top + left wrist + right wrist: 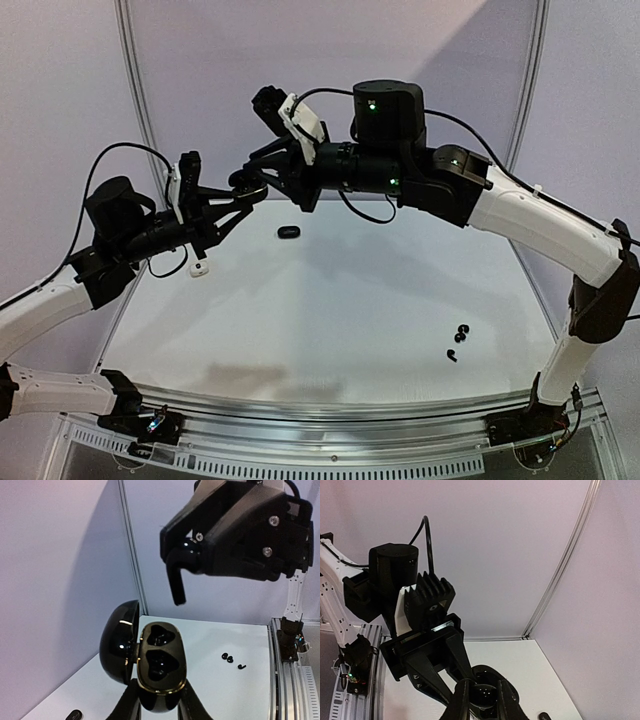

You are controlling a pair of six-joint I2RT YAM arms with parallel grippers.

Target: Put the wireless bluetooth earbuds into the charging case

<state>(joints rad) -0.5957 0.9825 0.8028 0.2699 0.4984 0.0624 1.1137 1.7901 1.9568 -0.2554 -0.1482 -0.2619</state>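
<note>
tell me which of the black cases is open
The case held in the left gripper: its lid is swung back, both wells showing. The other case lies shut on the table.

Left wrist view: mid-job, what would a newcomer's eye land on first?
The open charging case, glossy black, is held aloft in the left end effector, lid hinged open. Above it, the right end effector pinches a black earbud, stem hanging down. Loose earbuds lie on the table at right.
</note>
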